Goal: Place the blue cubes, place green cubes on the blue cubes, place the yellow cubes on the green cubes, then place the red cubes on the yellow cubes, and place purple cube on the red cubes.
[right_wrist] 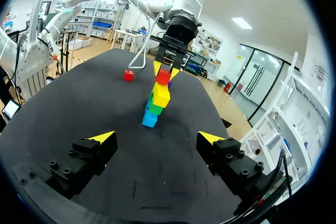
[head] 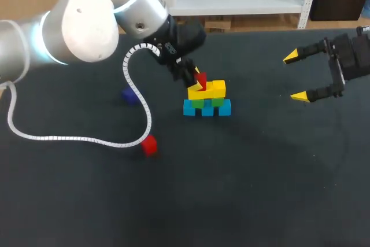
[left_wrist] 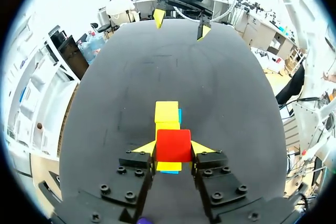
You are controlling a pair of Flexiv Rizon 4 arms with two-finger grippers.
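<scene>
Head view: left gripper [left_wrist: 174,149] clamped on red cube [head: 201,78] over the yellow top of the stack [head: 207,101].
Well right of the stack, right gripper [head: 295,77] spread open; spare red cube [head: 150,144] front-left of stack, purple cube [head: 130,95] left of it.

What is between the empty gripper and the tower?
Nothing. In the right wrist view, only bare table lies between the right gripper and the tower.
</scene>
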